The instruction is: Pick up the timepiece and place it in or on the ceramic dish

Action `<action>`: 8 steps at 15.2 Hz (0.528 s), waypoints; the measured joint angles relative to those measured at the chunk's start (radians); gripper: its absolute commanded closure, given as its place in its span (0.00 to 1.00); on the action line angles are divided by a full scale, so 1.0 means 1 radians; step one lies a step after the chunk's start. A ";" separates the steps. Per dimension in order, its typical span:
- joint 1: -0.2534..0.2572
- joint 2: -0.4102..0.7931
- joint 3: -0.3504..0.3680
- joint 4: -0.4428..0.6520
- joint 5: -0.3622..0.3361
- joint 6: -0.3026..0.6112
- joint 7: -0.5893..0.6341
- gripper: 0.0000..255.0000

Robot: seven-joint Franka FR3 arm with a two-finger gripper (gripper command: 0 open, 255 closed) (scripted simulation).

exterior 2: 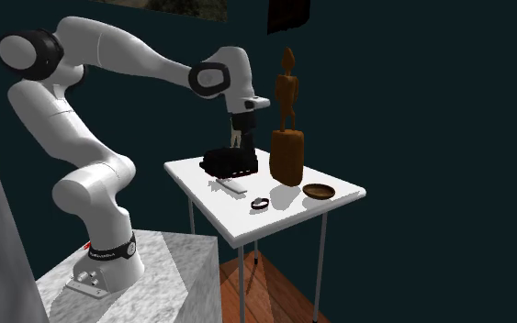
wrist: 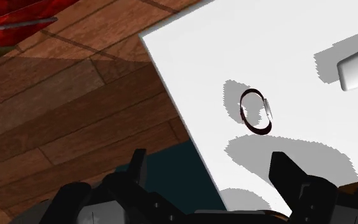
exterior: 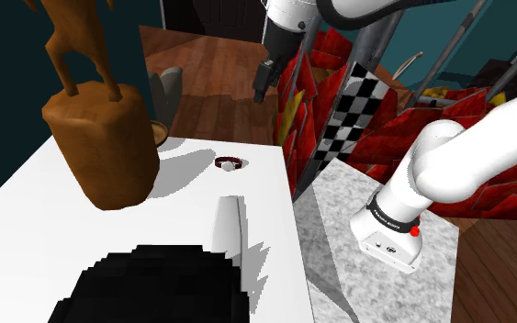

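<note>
The gripper (wrist: 210, 167) is hovering with its jaws standing apart, holding nothing. The watch (wrist: 255, 111) is lying on the white table (wrist: 266, 51) below and ahead of them, off-centre toward one finger. Its long axis is running away from the jaws.

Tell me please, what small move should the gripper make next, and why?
Probably ease the gripper forward until the watch sits centred under it. In the wrist view the watch lies on the white table ahead of the open fingers, not between them, and nothing is held.
</note>
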 measured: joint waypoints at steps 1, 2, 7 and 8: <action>0.006 0.021 0.012 -0.007 -0.001 0.024 0.001 0.00; 0.011 0.046 0.025 -0.005 -0.004 0.043 0.005 0.00; 0.033 0.187 0.092 0.009 -0.032 0.145 0.029 0.00; 0.038 0.216 0.106 0.012 -0.041 0.165 0.038 0.00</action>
